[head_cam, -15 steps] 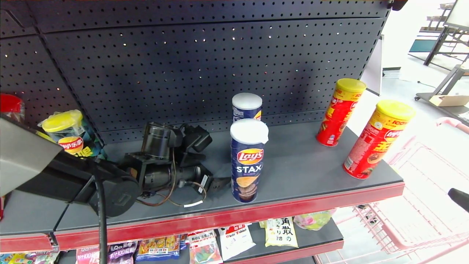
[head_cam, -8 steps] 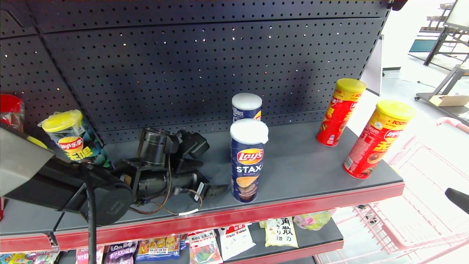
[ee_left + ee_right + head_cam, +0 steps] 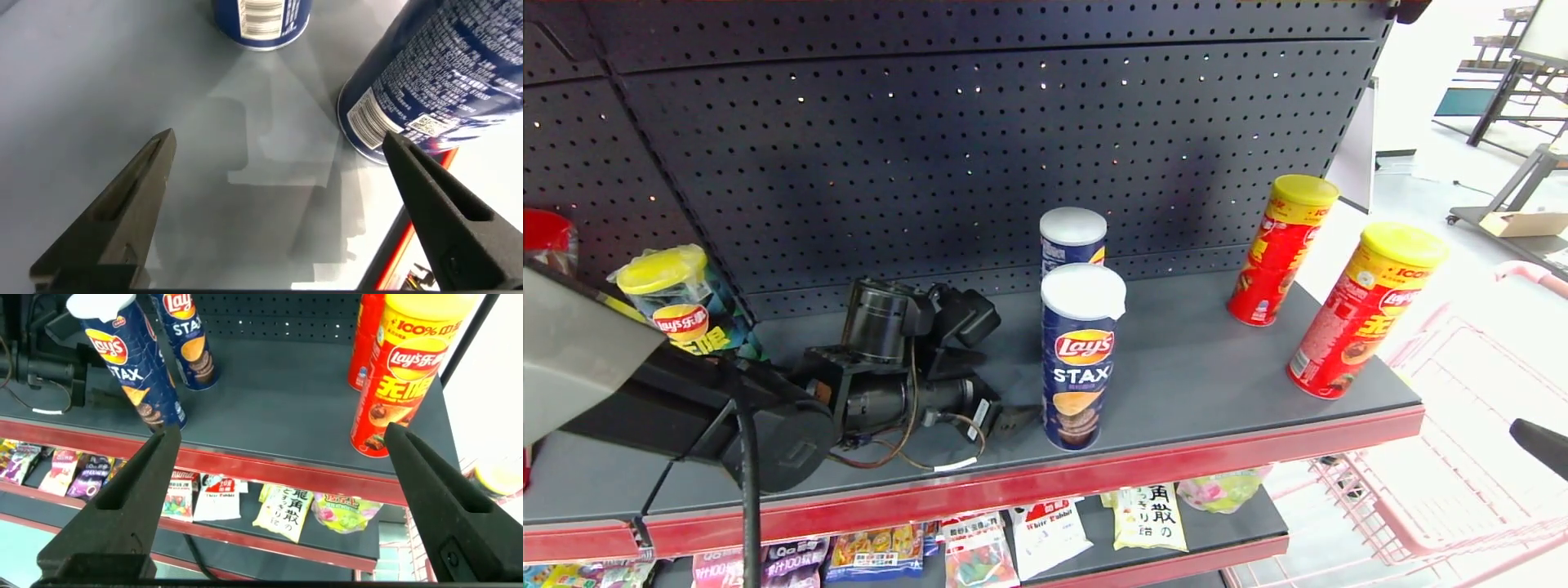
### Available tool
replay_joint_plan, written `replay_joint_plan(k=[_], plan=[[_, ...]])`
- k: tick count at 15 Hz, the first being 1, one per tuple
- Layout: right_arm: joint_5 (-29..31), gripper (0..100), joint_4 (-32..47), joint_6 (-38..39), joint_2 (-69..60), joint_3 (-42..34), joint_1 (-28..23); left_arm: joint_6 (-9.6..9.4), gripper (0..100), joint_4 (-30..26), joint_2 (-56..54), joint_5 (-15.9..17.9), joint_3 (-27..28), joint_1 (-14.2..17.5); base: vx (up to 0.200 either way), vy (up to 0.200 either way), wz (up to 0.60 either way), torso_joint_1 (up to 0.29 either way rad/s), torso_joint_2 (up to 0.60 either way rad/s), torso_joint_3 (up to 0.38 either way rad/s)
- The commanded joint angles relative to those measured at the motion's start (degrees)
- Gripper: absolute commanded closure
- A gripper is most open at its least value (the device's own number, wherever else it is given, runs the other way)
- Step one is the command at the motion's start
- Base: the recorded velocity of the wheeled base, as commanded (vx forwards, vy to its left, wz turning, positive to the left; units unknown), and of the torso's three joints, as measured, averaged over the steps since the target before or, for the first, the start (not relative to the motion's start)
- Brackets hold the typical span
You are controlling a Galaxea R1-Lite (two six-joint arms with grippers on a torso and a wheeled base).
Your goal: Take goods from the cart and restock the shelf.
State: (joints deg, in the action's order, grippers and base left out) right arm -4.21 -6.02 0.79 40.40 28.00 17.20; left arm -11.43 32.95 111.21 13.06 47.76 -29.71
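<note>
Two blue chip cans stand mid-shelf, one [image 3: 1082, 359] at the front and one [image 3: 1073, 237] behind it. My left gripper [image 3: 1014, 418] lies low on the grey shelf [image 3: 1192, 367] just left of the front can. In the left wrist view this gripper [image 3: 278, 163] is open and holds nothing; the front can [image 3: 425, 82] stands just past one fingertip [image 3: 404, 159], the rear can [image 3: 261, 16] farther off. My right gripper [image 3: 282, 469] is open in front of the shelf, above the cart [image 3: 1462, 457], with nothing in it.
Two red cans with yellow lids [image 3: 1282, 249] [image 3: 1368, 310] stand at the shelf's right end. A yellow-lidded can [image 3: 682, 306] stands at the far left. Snack bags [image 3: 1045, 535] lie on a lower shelf below the red shelf lip [image 3: 1094, 478]. Perforated back panel behind.
My left arm drew back to the left, then came right again toward the front blue can. That can now stands slightly farther right.
</note>
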Motion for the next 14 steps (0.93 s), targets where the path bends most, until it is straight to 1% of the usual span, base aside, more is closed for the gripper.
replay_joint_plan(k=[1, 8, 9, 10, 11, 12, 13, 14], plan=[[0.0, 0, 0.0, 0.1, 0.3, -0.1, 0.0, 0.01, 0, 0.0, 0.4, 0.0, 0.3, 0.0, 0.0, 0.0, 0.0, 0.0, 0.0, 0.0], [-0.1, 0, 0.0, 1.0, 0.7, -0.8, 0.0, 0.1, 0, 0.0, 0.3, -0.2, -0.2, 0.1, 0.0, 0.0, 0.0, 0.0, 0.0, 0.0], [-0.3, 0, 0.0, 0.9, 0.5, -1.7, 0.0, 0.27, 0, 0.0, -1.0, -0.5, -1.4, 0.9, 0.0, 0.0, 0.0, 0.0, 0.0, 0.0], [-0.4, 0, 0.0, 0.9, -0.1, -3.4, 0.0, 0.27, 0, 1.0, -3.2, -0.4, -3.4, 2.8, 0.0, 0.0, 0.0, 0.0, 0.0, 0.0], [-0.4, 0, 0.0, 0.9, -0.4, -4.6, 0.0, 0.27, 0, 1.8, -4.6, -0.4, -4.9, 3.7, 0.0, 0.0, 0.0, 0.0, 0.0, 0.0], [0.0, 0, 0.0, 0.6, -2.1, -7.0, 0.0, 0.1, 0, 3.3, -9.4, -0.5, -8.9, 6.0, 0.0, 0.0, 0.0, 0.0, 0.0, 0.0], [0.6, 0, 0.1, 0.5, -3.7, -8.1, -0.1, 0.01, 0, 3.2, -15.2, -0.6, -12.7, 7.5, 0.0, 0.0, 0.0, 0.0, 0.0, 0.0], [4.6, 0, 2.2, 0.2, -4.9, -7.8, -1.6, 0.1, 0, 1.3, -21.6, -1.1, -15.9, 8.2, 0.0, 0.0, 0.0, 0.0, 0.0, 0.0]])
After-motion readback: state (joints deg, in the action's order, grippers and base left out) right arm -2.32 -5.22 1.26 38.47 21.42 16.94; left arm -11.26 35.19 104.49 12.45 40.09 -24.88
